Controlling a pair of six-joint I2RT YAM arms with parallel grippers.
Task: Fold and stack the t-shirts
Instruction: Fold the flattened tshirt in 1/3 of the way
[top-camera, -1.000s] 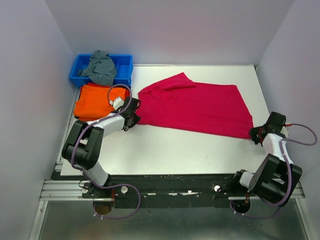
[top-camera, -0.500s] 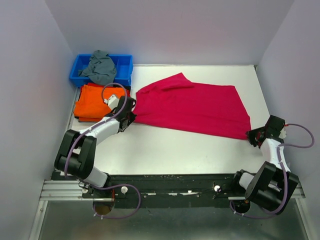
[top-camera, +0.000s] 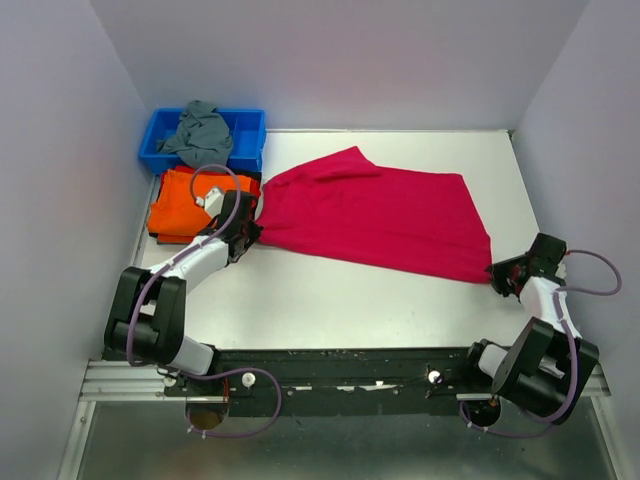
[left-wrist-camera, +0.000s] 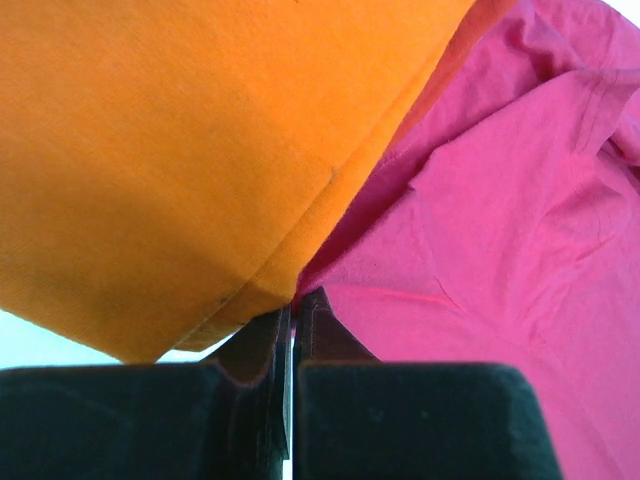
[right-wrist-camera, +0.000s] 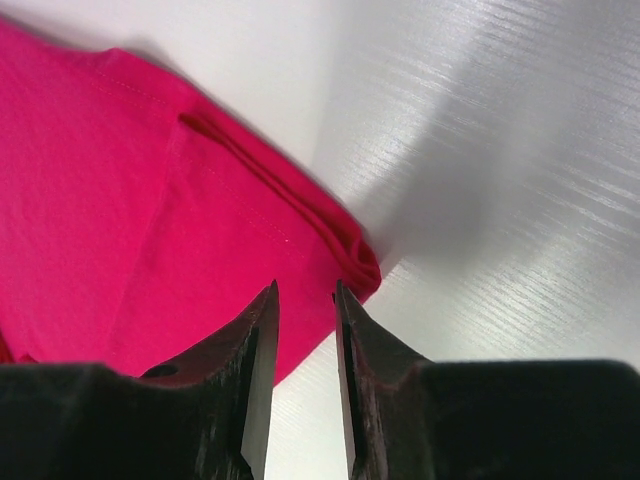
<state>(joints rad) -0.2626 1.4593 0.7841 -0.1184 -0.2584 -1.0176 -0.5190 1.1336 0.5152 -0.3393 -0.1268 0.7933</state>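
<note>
My left gripper (left-wrist-camera: 294, 305) is pinched shut on the red t-shirt (left-wrist-camera: 500, 250) hem right at its tips, with the folded orange shirt (left-wrist-camera: 170, 150) just beyond, to their left. My right gripper (right-wrist-camera: 305, 292) is narrowly parted at the opposite corner. I can't tell if it has a bite. Holding both ends should stretch the cloth flat for folding.
</note>
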